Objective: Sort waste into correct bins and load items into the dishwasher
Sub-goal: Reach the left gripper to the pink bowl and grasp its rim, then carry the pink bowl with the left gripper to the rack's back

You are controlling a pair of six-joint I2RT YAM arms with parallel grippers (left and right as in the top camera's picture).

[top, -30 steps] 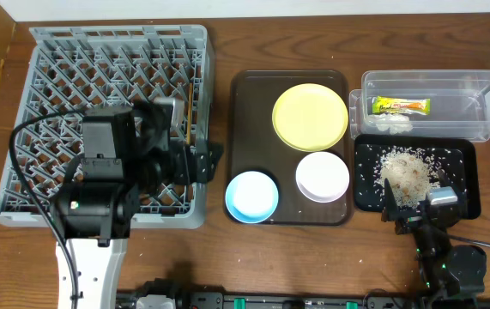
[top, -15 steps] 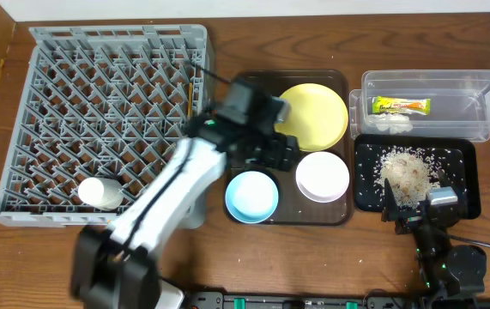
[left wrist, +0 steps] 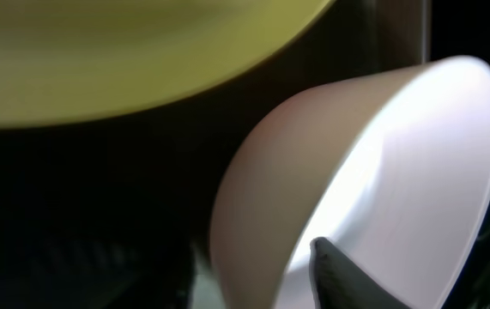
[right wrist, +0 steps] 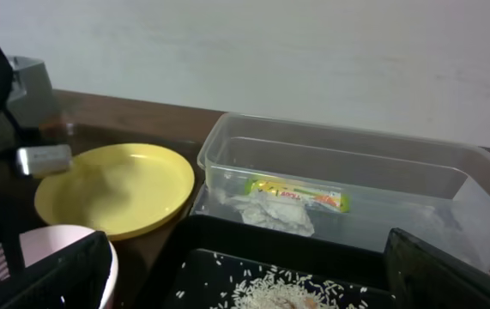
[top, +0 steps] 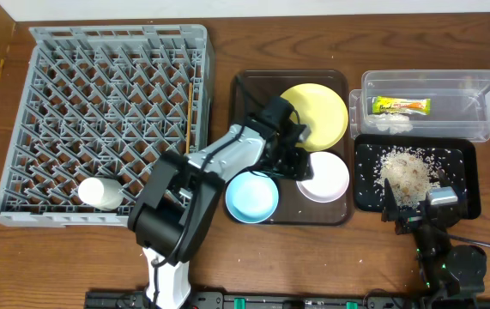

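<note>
Two pincers: left pincer (top: 291, 156) over the brown tray (top: 249, 103); right pincer (right wrist: 249, 257) at the 6 o'clock edge of the black tray (top: 461, 193).
Left pincer state: half open, cannot tell whether it is moving; the wrist view shows one dark fingertip (left wrist: 335, 279) in front of the white bowl's (left wrist: 373, 172) inner wall.
Right pincer state: fingers spread wide apart, gripping nothing.
White bowl to left pincer: just beside it, at its 4 o'clock.
Brown tray holds: one yellow plate (top: 322, 116) at 1 o'clock, one light blue bowl (top: 251, 196) at 7 o'clock, one white bowl at 5 o'clock.
Clear tub (top: 485, 112) holds: one snack wrapper (top: 402, 106), one clump of tissue (top: 390, 124).
Black tray holds: rice scraps (top: 408, 172), heaped near the middle, loose grains around.
Dish rack (top: 99, 103) holds: one white cup (top: 100, 192) at 7 o'clock; chopsticks (top: 191, 107) along the 3 o'clock edge, count unclear.
</note>
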